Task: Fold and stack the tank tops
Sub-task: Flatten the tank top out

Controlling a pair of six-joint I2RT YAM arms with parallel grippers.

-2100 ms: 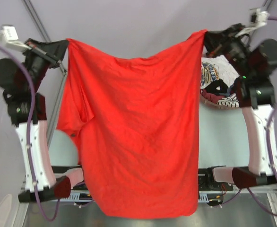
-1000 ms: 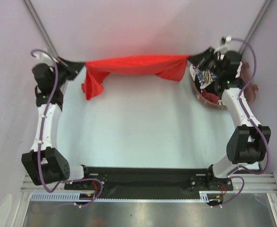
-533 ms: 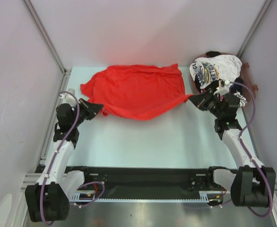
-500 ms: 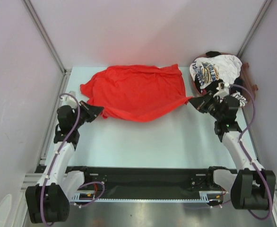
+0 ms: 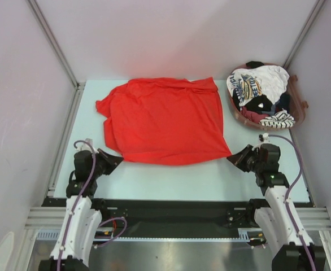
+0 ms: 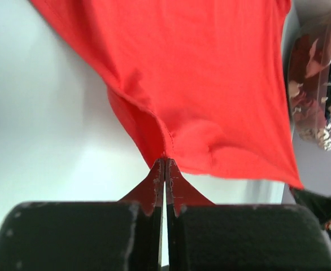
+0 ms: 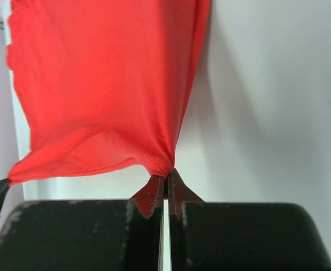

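Note:
The red tank top [image 5: 165, 121] lies spread on the pale table, its near edge pulled towards the arms. My left gripper [image 5: 118, 158] is shut on its near left corner; in the left wrist view the cloth [image 6: 210, 84] fans away from the pinched tips [image 6: 165, 160]. My right gripper [image 5: 231, 158] is shut on the near right corner; the right wrist view shows the cloth [image 7: 98, 84] bunched at its tips [image 7: 166, 176]. The white printed tank top [image 5: 255, 84], a striped one [image 5: 277, 119] and dark ones lie heaped in the basket.
A brown basket [image 5: 302, 106] of clothes stands at the back right corner. Metal frame posts run along both sides [image 5: 52, 48]. The black rail [image 5: 165, 208] with the arm bases is at the near edge.
Both grippers lowered the hanging red tank top onto the table and then drew its near corners towards the arm bases, spreading it flat.

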